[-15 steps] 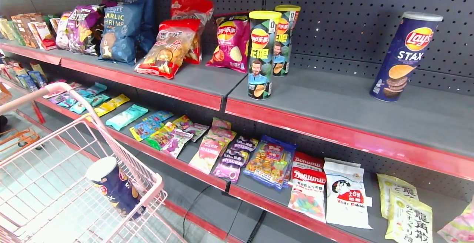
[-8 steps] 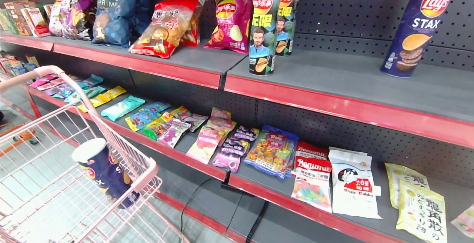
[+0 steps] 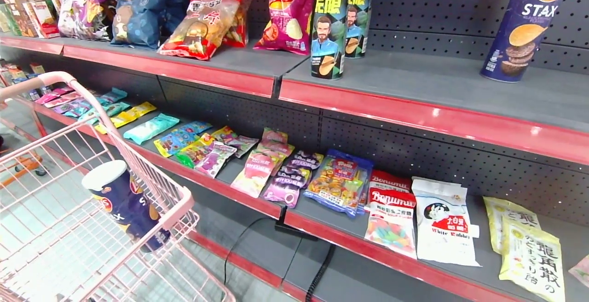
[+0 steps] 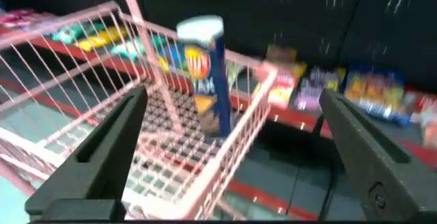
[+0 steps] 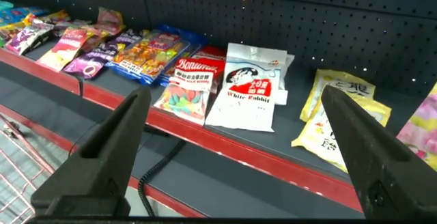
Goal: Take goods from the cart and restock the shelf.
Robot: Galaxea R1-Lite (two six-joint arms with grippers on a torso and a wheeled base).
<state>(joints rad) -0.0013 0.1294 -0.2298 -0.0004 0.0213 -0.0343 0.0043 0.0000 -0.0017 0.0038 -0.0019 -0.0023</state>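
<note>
While I watch through the head camera, cart (image 3: 177,199): pink wire, at the lower left, its corner close to the lower shelf (image 3: 322,240).
Can (image 3: 125,203): dark blue with a white lid, inside the cart, tilted, leaning in the corner nearest the shelving. In the left wrist view I see the same can (image 4: 208,80) behind the cart's rim (image 4: 254,108).
Left pincer (image 4: 231,100): fingers spread wide apart, short of the cart; the can lies well beyond the fingertips.
Right pincer (image 5: 235,94): fingers spread wide apart, facing the lower shelf from in front, apart from every packet.
Upper shelf (image 3: 414,83): grey deck with a red front edge. A matching blue can (image 3: 524,26) stands at the right, tilted, well apart from the rest.
Green cans (image 3: 327,26): two, upright, one just behind the other, near the middle divider.
Crisp bags (image 3: 202,23): red, blue, purple and magenta, leaning along the left stretch of the upper shelf.
Lower shelf, left to middle: candy packets (image 3: 257,175) lying flat in overlapping rows.
Lower shelf, right: a red-and-white bag (image 3: 389,221) touching a white bag (image 3: 444,223), then yellow packets (image 3: 529,251) near them.
Cable (image 3: 317,274): black, running down below the lower shelf's front edge.
</note>
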